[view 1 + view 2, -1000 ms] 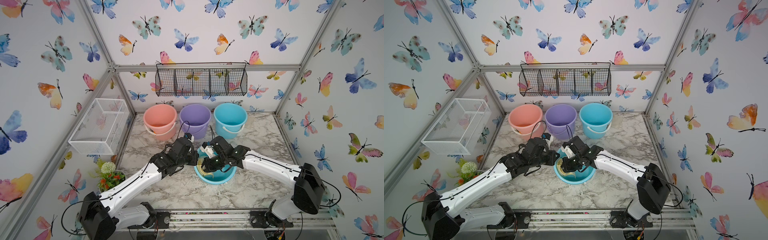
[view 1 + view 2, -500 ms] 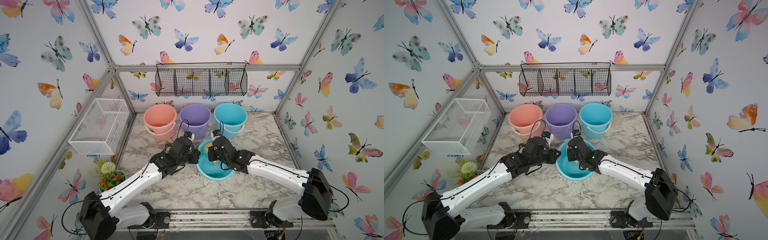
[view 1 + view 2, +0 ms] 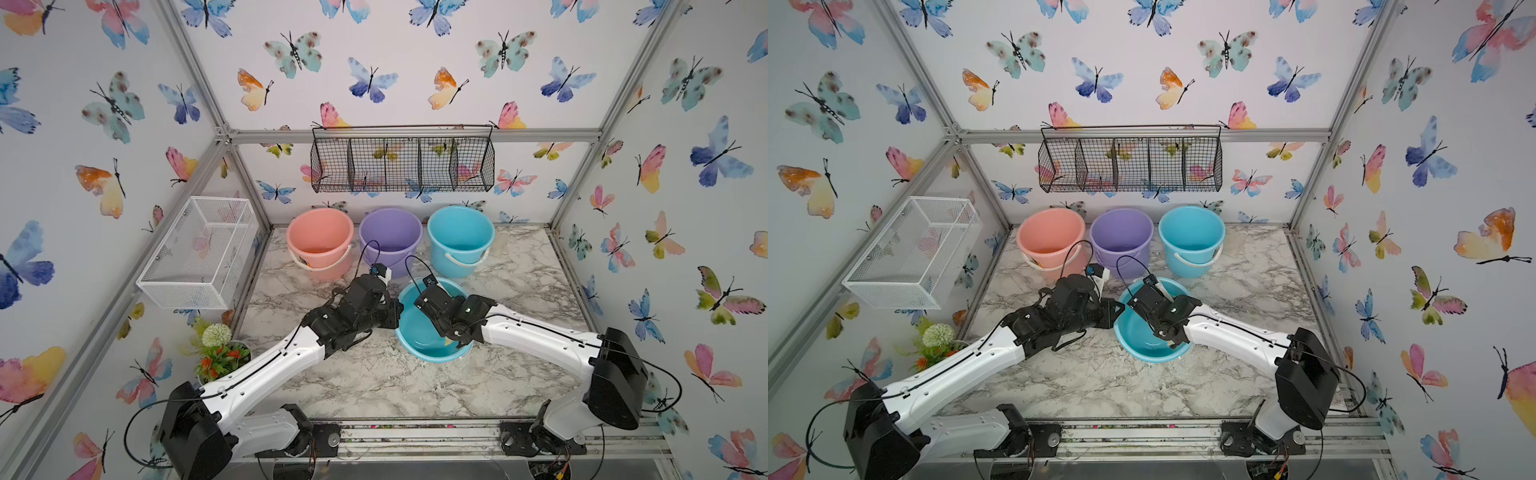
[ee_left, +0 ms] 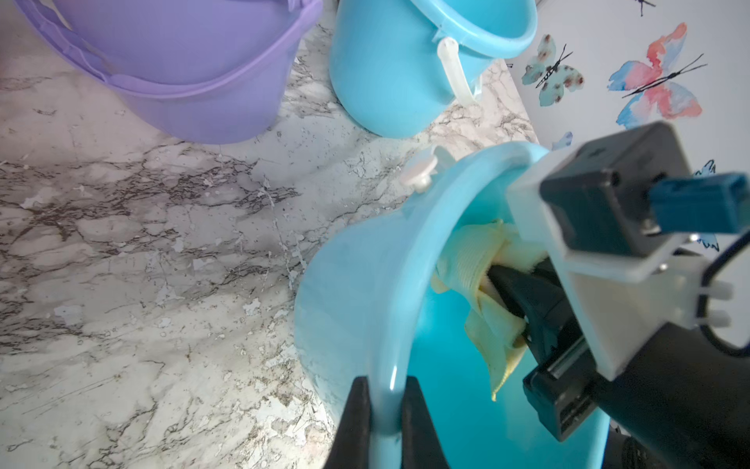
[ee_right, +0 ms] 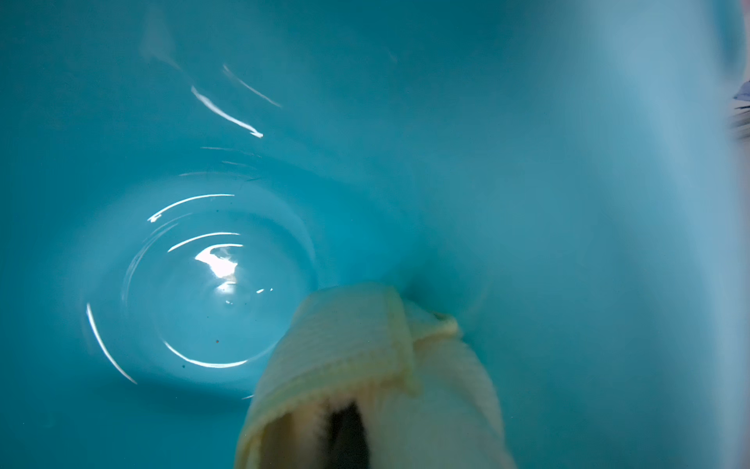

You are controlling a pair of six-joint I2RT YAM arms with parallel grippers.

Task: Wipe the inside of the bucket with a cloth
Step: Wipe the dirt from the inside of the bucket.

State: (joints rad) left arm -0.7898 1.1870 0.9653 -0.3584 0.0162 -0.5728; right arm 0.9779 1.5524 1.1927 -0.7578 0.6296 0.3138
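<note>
A light blue bucket (image 3: 417, 334) (image 3: 1140, 338) stands tilted mid-table in both top views. My left gripper (image 4: 387, 392) is shut on its near-left rim (image 4: 389, 284), one finger outside and one inside. In a top view the same grip shows at the rim's left side (image 3: 397, 309). My right arm's wrist (image 3: 451, 311) reaches down into the bucket. There my right gripper (image 5: 349, 430) is shut on the pale yellow cloth (image 5: 357, 353) (image 4: 475, 272), which is bunched round its fingers and pressed to the inner wall (image 5: 507, 203). The bucket's shiny bottom (image 5: 215, 284) is bare.
A pink bucket (image 3: 320, 241), a purple bucket (image 3: 390, 239) and a second blue bucket (image 3: 460, 239) stand in a row just behind. A black wire basket (image 3: 403, 164) hangs on the back wall, a white mesh basket (image 3: 199, 249) on the left wall. A flower pot (image 3: 220, 353) sits front left.
My right gripper has swept the cloth round inside the bucket, from the left wall past the far wall and back toward the near right side. The left gripper kept its hold on the rim.
</note>
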